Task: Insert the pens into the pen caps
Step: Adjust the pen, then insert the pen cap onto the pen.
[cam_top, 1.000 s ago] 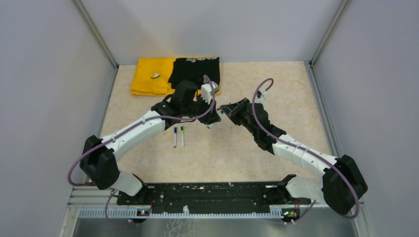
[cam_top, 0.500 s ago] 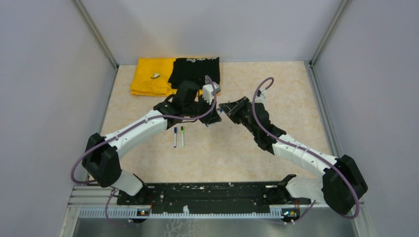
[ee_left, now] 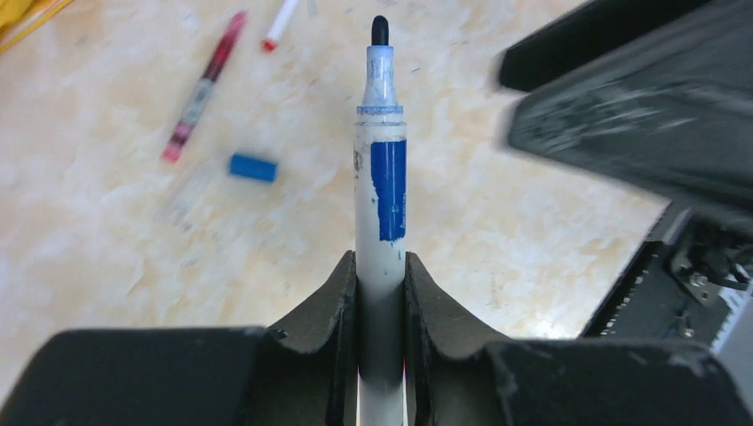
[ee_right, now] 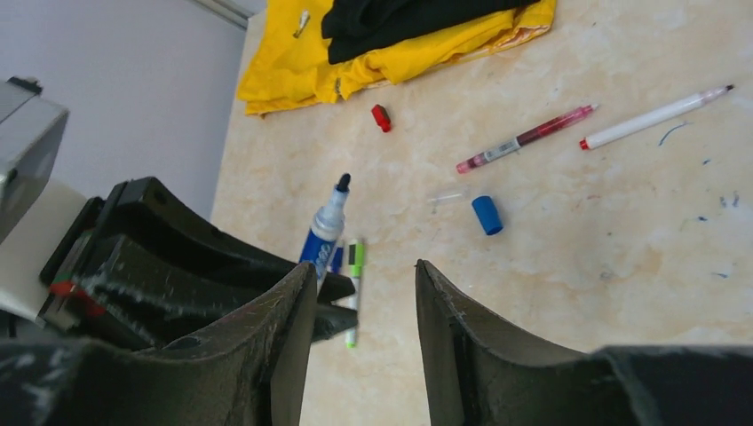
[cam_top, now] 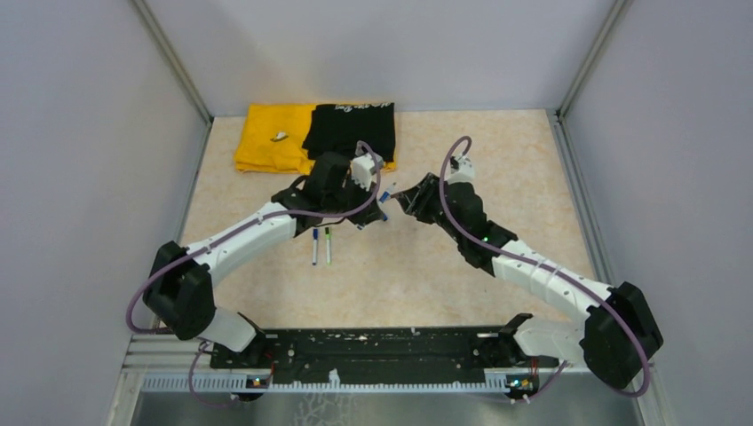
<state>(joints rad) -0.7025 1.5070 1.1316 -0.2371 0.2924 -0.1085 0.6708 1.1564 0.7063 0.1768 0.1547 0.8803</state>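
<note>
Presently, left claw (ee_left: 380, 266) is clamped on the white barrel of a blue-labelled pen (ee_left: 380, 169), uncapped, dark tip toward twelve o'clock in the left wrist view; right claw (ee_right: 364, 271) stands near it, jaws apart, nothing between them; in the right wrist view, blue cap (ee_right: 487, 215) lies on the bench (cam_top: 550, 160) at seven o'clock of a maroon pen (ee_right: 524, 139); white pen (ee_right: 653, 117) lies at that pen's three o'clock; red cap (ee_right: 381, 117) sits at ten o'clock of the blue cap; two capped pens (cam_top: 328, 246) lie side by side at eight o'clock of the left claw in the top view.
</note>
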